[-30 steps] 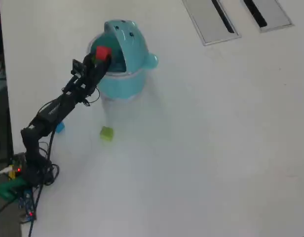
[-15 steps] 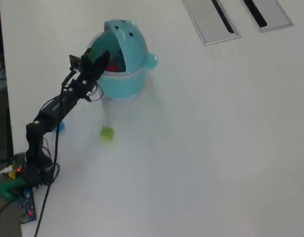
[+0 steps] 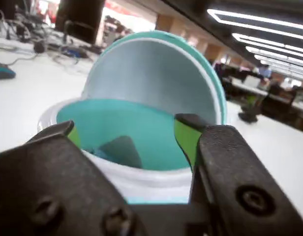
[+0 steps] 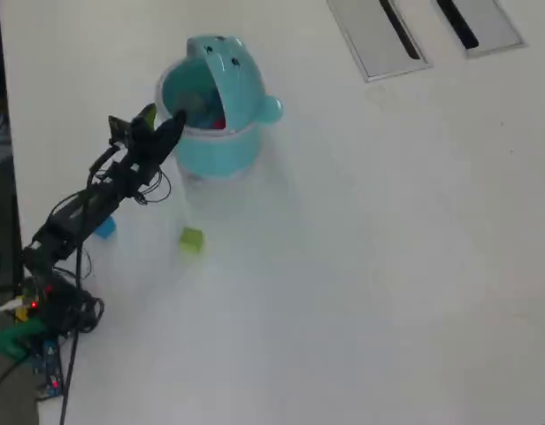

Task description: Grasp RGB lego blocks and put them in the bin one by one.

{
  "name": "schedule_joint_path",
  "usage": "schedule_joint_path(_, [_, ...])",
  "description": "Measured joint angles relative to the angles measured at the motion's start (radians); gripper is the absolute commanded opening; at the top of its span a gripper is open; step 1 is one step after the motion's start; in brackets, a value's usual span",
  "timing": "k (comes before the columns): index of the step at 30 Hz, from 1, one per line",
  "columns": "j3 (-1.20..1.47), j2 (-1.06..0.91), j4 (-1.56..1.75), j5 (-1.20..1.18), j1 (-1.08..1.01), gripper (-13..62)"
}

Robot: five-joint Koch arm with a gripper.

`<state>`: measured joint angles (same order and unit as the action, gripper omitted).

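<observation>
Red lego block [image 4: 218, 122] inside round-rimmed teal plastic bin [image 4: 221, 150], domed lid [image 4: 233, 71] tipped back; black hand [image 4: 160, 118] agape, empty, beside rim; yellow-green cube [image 4: 191, 238] on smooth white table [image 4: 370, 248].

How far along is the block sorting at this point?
One of three looks done: the red block lies inside the teal bin, lid up. Nothing is in hand; the gripper is open and empty beside the rim. Left: the yellow-green block and the blue block, both on the table.

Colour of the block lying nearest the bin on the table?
Yellow-green block; clearest in the overhead view.
</observation>
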<state>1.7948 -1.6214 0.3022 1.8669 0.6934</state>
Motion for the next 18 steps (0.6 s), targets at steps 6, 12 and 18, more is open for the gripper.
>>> schedule_joint_path(6, [0.253, -0.209, -0.054, -0.014, -0.063, 32.6])
schedule_joint_path(12, [0.439, -0.374, -0.086, -0.061, -0.135, 32.8])
schedule_joint_path(18, [0.517, -0.457, -0.16, -0.097, -0.143, 33.1])
